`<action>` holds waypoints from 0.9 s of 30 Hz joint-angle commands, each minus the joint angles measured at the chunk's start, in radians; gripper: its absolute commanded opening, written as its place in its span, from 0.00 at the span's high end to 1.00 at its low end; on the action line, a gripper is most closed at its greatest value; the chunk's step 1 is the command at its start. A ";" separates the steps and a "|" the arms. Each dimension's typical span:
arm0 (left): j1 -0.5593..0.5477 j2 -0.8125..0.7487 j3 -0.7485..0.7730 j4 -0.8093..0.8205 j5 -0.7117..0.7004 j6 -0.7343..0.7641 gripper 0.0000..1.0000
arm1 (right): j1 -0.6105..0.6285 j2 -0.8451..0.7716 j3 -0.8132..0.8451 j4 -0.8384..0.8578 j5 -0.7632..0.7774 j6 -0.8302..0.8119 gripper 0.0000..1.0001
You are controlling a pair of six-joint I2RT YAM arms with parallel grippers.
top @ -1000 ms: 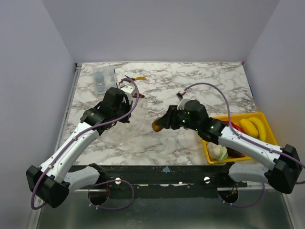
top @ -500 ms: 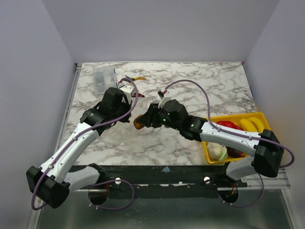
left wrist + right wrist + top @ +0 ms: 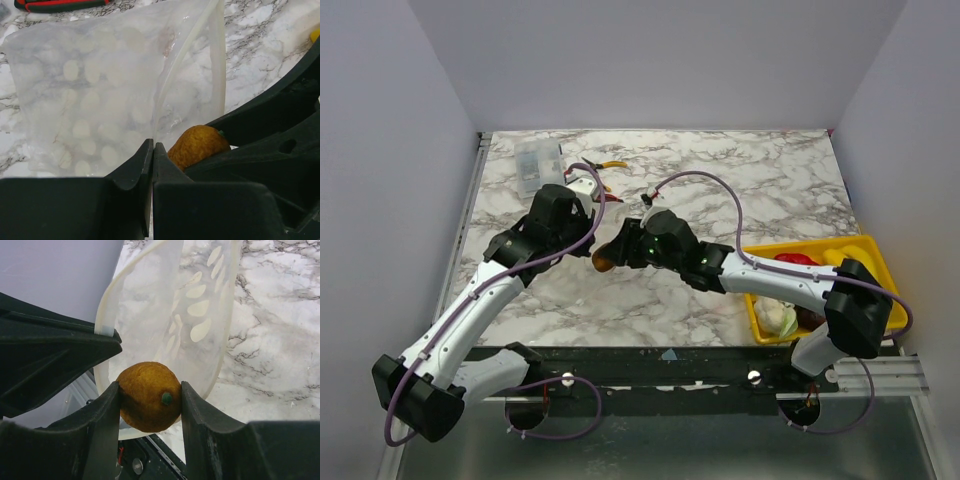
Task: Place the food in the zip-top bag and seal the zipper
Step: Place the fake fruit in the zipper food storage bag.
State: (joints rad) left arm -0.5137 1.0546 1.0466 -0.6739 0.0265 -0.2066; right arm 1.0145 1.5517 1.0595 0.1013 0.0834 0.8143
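Left end effector (image 3: 152, 150) is clamped shut, jaws pressed together on the mouth edge of the bag (image 3: 100, 100), holding it up off the worktop (image 3: 740, 180). In the left wrist view the white dots show through the clear plastic, and the zipper (image 3: 218, 60) runs down the bag's 3 o'clock side. Over to the right end effector (image 3: 150, 395): its two fingers are closed on the orange (image 3: 145, 396), one on each side, green dot facing the camera. That orange sits right at the bag's open mouth, with the pale rim arching from 9 o'clock over to 1 o'clock above it, but I can't tell whether it is touching the plastic. From above, the two arms meet left of the worktop's centre. The yellow tray (image 3: 868, 246) sits at 4 o'clock on the worktop, holding the leafy piece (image 3: 775, 318) at its near end and a red piece (image 3: 798, 260) beyond it. A clear box (image 3: 538, 165) lies at 11 o'clock.
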 commanded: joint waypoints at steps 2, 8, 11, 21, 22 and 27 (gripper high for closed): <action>0.010 -0.027 -0.011 0.028 0.033 -0.008 1.00 | 0.016 0.025 0.025 0.028 -0.014 0.020 0.51; 0.017 -0.028 -0.011 0.028 0.036 -0.010 1.00 | 0.018 0.020 0.030 0.019 -0.019 0.014 0.33; 0.020 -0.031 -0.011 0.031 0.039 -0.011 1.00 | 0.018 0.016 0.025 0.015 -0.019 0.012 0.31; 0.027 -0.043 -0.010 0.028 0.034 -0.015 1.00 | 0.019 -0.060 -0.004 -0.038 0.033 -0.021 0.32; 0.027 -0.049 -0.011 0.028 0.029 -0.016 1.00 | 0.019 -0.068 -0.007 -0.046 0.045 -0.025 0.32; 0.037 -0.110 -0.025 0.048 -0.057 -0.030 1.00 | 0.019 -0.110 -0.004 -0.094 0.087 -0.050 0.32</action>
State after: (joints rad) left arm -0.4904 1.0134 1.0332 -0.6636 0.0368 -0.2142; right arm 1.0252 1.4868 1.0592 0.0601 0.1081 0.8028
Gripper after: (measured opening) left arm 0.012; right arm 0.685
